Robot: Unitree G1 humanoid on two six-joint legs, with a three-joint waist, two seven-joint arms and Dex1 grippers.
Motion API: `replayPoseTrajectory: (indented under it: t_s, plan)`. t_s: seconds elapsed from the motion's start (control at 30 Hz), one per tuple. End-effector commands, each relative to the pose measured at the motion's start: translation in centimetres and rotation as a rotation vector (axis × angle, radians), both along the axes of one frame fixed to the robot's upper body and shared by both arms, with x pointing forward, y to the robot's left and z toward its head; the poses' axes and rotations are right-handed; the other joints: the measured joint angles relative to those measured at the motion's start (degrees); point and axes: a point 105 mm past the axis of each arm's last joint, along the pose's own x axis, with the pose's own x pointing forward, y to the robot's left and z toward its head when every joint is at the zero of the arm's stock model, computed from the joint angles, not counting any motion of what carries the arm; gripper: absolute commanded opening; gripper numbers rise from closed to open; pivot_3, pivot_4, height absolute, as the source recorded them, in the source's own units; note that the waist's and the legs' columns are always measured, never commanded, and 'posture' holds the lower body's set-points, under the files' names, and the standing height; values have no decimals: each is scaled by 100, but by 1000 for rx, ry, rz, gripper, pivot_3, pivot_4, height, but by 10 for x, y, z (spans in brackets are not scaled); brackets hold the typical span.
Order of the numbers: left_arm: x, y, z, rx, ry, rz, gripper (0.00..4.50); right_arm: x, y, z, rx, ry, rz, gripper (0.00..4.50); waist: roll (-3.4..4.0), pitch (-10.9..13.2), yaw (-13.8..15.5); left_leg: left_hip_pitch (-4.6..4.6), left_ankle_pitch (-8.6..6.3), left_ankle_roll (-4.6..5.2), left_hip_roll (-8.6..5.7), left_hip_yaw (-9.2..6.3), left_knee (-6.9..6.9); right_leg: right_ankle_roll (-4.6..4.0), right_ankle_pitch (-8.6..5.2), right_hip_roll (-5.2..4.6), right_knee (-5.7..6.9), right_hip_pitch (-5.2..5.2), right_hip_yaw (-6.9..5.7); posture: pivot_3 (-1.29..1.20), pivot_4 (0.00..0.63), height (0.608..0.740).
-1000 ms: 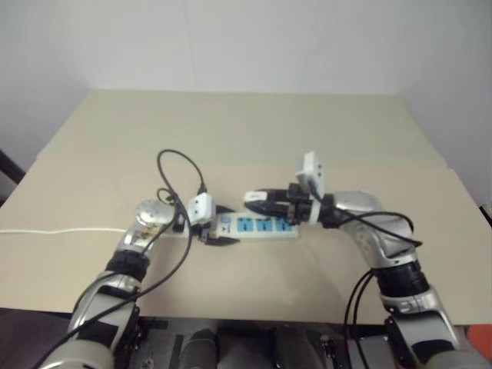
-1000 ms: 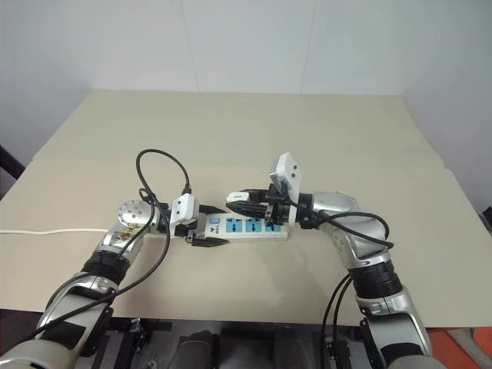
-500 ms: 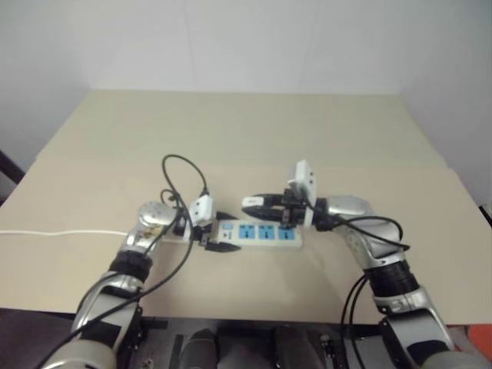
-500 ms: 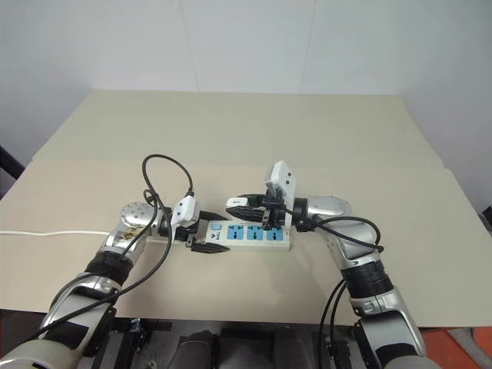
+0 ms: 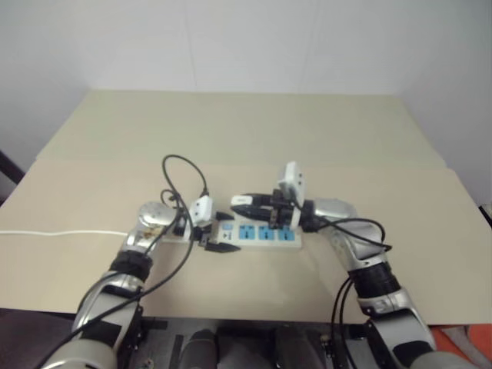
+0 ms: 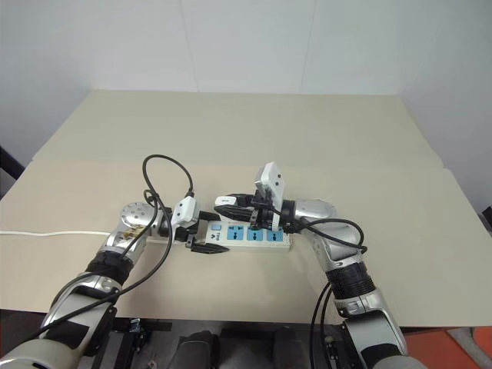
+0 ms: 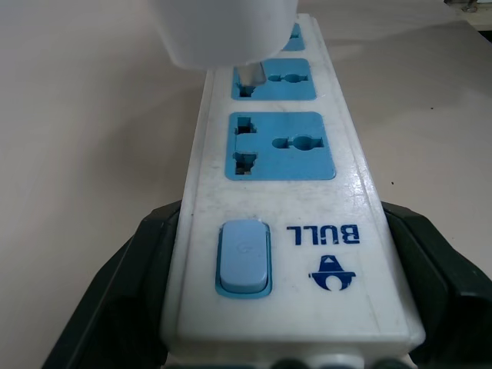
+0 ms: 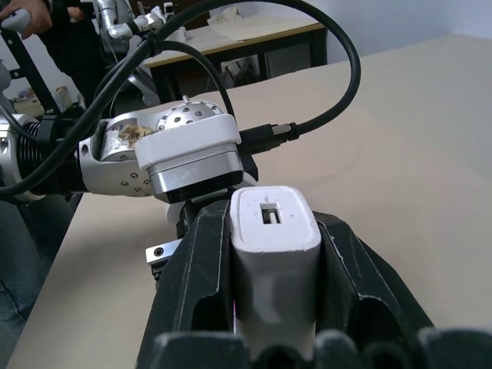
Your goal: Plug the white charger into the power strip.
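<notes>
The power strip [image 5: 265, 234] lies flat on the table, its three blue sockets facing up. My left gripper [image 5: 214, 235] is shut on its switch end, with a black finger [image 7: 127, 307] pressed against each long side. My right gripper [image 5: 243, 202] is shut on the white charger [image 8: 274, 250] and holds it level above the strip, pointing toward the left arm. In the left wrist view the white charger [image 7: 223, 31] hangs over the middle socket [image 7: 273, 79], and a metal prong [image 7: 248, 74], still in the air, lines up with that socket's slot.
The strip's thin white cord [image 5: 54, 231] runs off the left edge of the tan table [image 5: 254, 131]. A black cable loop [image 5: 184, 171] arches over my left wrist. In the right wrist view a person [image 8: 27, 19] stands beyond the table's left side.
My right gripper has carried the white charger leftward and slightly down above the strip. The left gripper has kept its hold on the strip.
</notes>
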Motion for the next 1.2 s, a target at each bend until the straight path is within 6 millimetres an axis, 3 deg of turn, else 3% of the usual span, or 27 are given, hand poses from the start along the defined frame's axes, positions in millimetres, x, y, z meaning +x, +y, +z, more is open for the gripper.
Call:
replayPoseTrajectory:
  t_s: [0.03,0.37,1.2]
  plan:
    - [2,1,4,9,-26,1,3302,-2,1,7,25,-48,5,1186,0,0,0,0,0,0,0,0,0,0,0,0,0,0,0,0,150,740]
    - [0,2,3,11,-19,-3,3302,3,-10,-10,-20,-70,-31,1186,0,0,-9,2,0,0,0,1,0,0,0,0,1,0,0,0,150,740]
    - [0,3,3,18,-20,-2,3302,9,-1,-18,-36,-90,-26,1186,0,0,-14,4,0,0,0,0,-1,0,0,1,1,2,0,0,150,740]
